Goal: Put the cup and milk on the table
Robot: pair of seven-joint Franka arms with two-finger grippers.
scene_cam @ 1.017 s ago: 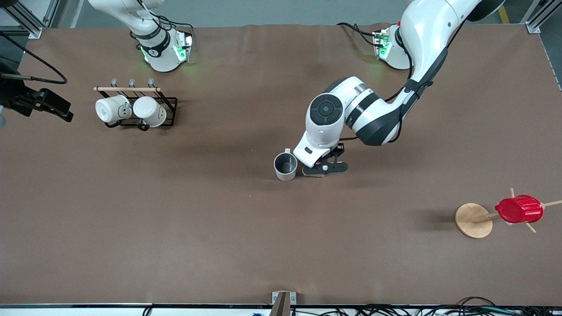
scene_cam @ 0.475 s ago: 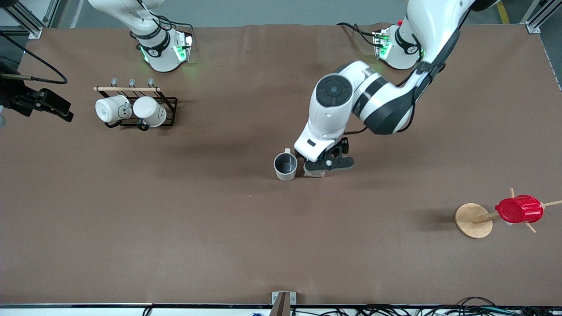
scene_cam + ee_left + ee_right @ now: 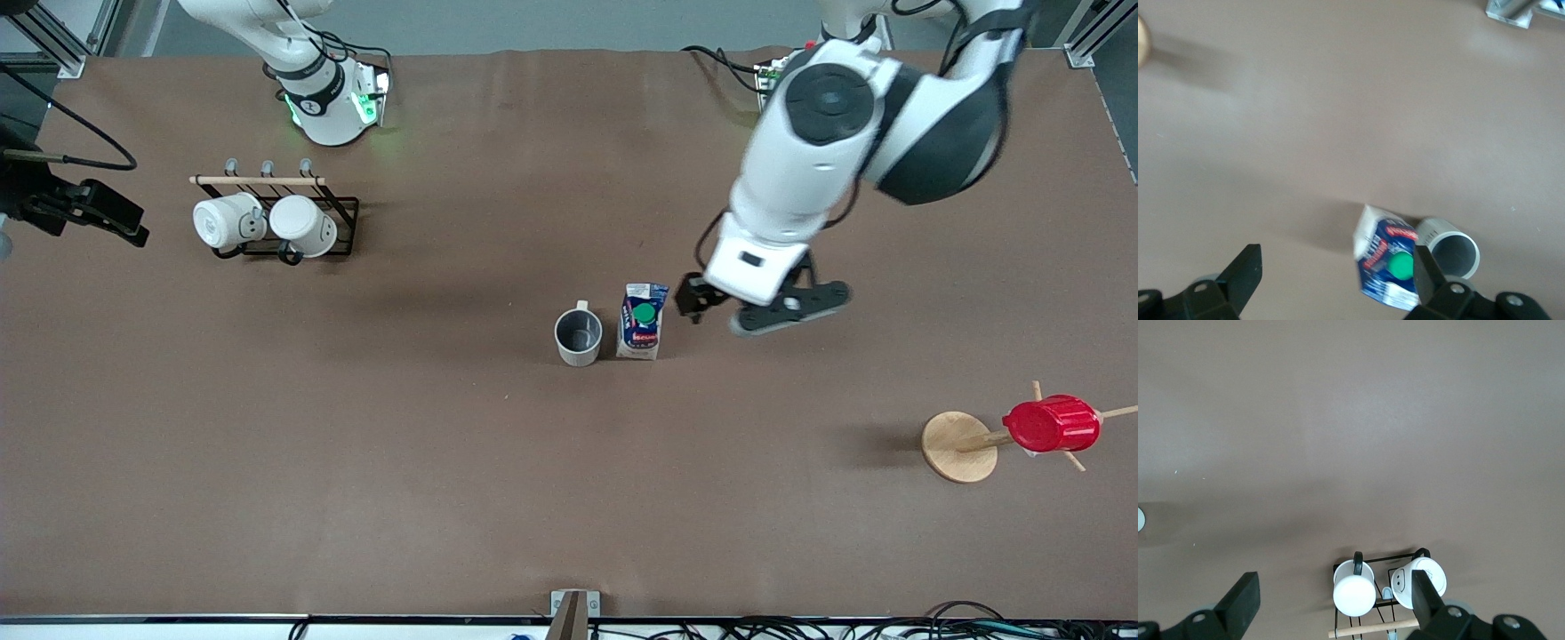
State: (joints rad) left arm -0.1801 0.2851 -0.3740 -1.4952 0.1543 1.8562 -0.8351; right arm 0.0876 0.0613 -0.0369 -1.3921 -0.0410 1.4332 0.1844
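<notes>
Both cup (image 3: 579, 337) and milk (image 3: 642, 322) upright

Looking down from the right arm's wrist, most of the frame is plain brown table (image 3: 1351, 420). Two black fingertips (image 3: 1238, 600) of the right gripper (image 3: 1331, 603) jut in from the frame's edge, set wide apart with nothing between them. Seen between them on the table is a black wire rack (image 3: 1388, 563) with a thin wooden rod (image 3: 1371, 629) running along it. Two white mugs (image 3: 1355, 592) with rounded bodies sit in the rack side by side, each with a dark handle. One fingertip partly covers the second mug (image 3: 1426, 580).
</notes>
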